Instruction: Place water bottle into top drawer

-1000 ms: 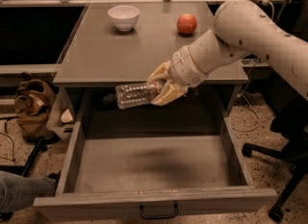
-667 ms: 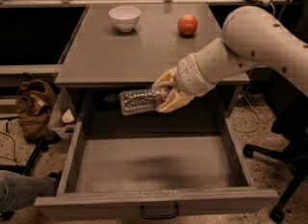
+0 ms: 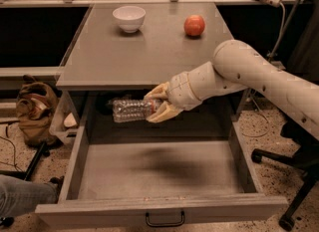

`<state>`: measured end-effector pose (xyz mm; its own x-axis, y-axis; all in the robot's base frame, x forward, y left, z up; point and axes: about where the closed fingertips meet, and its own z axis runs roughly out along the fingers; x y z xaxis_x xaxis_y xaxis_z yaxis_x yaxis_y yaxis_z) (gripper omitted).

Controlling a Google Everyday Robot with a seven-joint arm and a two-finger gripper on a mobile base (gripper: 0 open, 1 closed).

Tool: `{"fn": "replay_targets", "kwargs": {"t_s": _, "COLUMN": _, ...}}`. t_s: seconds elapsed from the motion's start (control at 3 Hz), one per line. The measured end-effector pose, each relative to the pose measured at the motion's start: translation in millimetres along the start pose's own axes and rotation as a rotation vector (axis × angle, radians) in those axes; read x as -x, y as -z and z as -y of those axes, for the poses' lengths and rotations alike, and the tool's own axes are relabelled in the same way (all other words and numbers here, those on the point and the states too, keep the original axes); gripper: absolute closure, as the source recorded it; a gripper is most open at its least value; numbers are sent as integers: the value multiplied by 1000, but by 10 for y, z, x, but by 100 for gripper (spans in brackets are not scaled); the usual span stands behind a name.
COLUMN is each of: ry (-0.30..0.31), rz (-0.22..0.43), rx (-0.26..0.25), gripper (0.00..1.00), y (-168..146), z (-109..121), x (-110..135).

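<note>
The water bottle [image 3: 128, 110] is clear ribbed plastic and lies on its side in the air, pointing left. My gripper [image 3: 158, 104] is shut on its right end and holds it over the back of the open top drawer [image 3: 164, 174], just below the table's front edge. The drawer is a wide shallow grey box with a bare flat bottom and a small black handle [image 3: 165, 220] on its front panel. My pale arm [image 3: 249, 74] reaches in from the right.
A white bowl [image 3: 129, 17] and a red apple [image 3: 194, 25] stand at the back of the grey table top [image 3: 139, 52]. A brown bag [image 3: 35, 111] lies on the floor to the left. A chair base [image 3: 286, 176] stands at the right.
My gripper and the bottle have moved down and a little toward the front, from the table's edge to lower over the drawer's back. The arm has dropped with them.
</note>
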<state>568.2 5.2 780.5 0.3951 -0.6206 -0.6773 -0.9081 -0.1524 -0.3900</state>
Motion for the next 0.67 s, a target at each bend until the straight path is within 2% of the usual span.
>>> {"fn": "replay_targets", "kwargs": {"t_s": 0.33, "ry": 0, "rz": 0, "rx": 0, "gripper": 100, "y": 0, "z": 0, "x": 0}}
{"fn": "replay_targets", "kwargs": {"t_s": 0.67, "ry": -85, "rz": -7, "rx": 9, "gripper": 100, "y": -91, "z": -218, "x": -45}}
